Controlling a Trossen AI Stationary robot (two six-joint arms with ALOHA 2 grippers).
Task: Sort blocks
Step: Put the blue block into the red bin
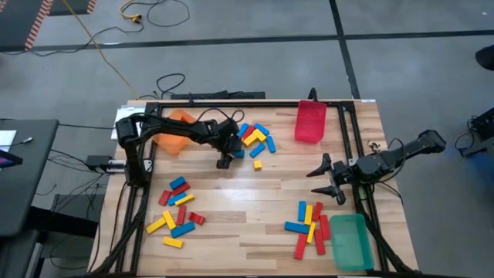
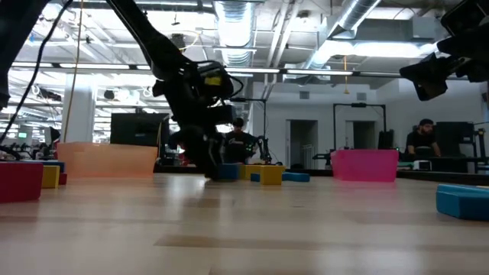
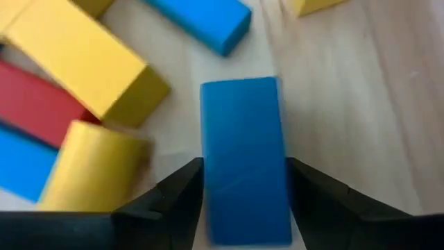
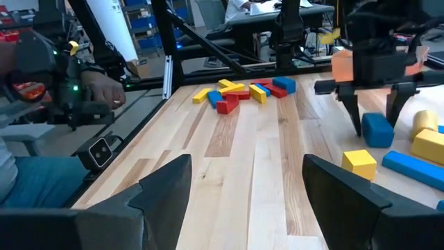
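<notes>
A blue block (image 3: pixel 244 156) lies flat on the wooden table (image 1: pixel 231 208), at the left edge of the far cluster of blocks (image 1: pixel 256 139), between the orange bin (image 1: pixel 176 130) and the red bin (image 1: pixel 310 121). In the left wrist view its long axis runs straight out from the gripper, in line with the fingers, one short end pointing away. The left gripper (image 1: pixel 225 161) is down over it with a finger (image 3: pixel 179 191) on each long side; the jaws are partly open and right up against the block, but whether they press it I cannot tell. Just beside it lie yellow blocks (image 3: pixel 90 62), a red one (image 3: pixel 35 104) and another blue one (image 3: pixel 201 21), at varied angles. The right gripper (image 1: pixel 332 179) hangs near the right edge of the table, jaws spread wide and empty. More blocks lie in a near-left group (image 1: pixel 177 210) and in a near-right group (image 1: pixel 311 224) beside the green bin (image 1: pixel 351 241)
</notes>
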